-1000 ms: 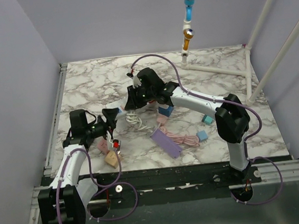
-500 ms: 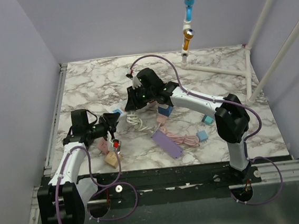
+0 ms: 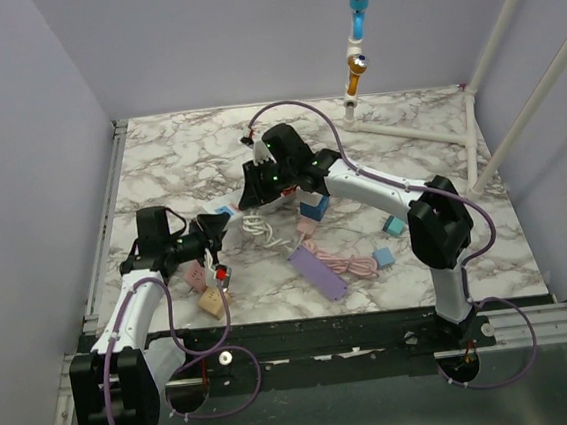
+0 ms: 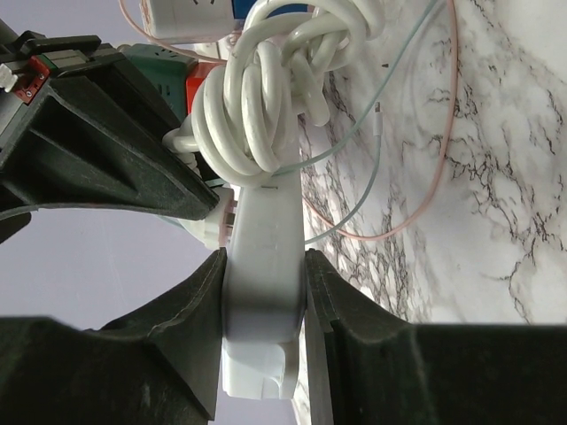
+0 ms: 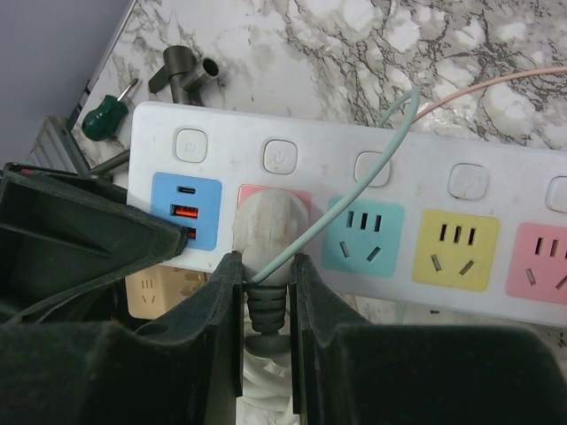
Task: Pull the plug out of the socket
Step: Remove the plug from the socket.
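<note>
power strip (image 5: 409,173): white; socket panels blue, pink, teal, yellow
plug (image 5: 266,232): off-white, grey collar
thin cable (image 5: 414,104): pale green
table (image 5: 443,53): white marble, grey veins
screwdriver (image 5: 104,115): green handle

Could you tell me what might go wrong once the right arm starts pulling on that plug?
The right gripper pinches the plug at its narrow grey neck, so it may slip off.
A thin green cable crosses the plug at the fingers and could snag.
The left gripper clamps only one end of the power strip, which may twist or lift.
</note>
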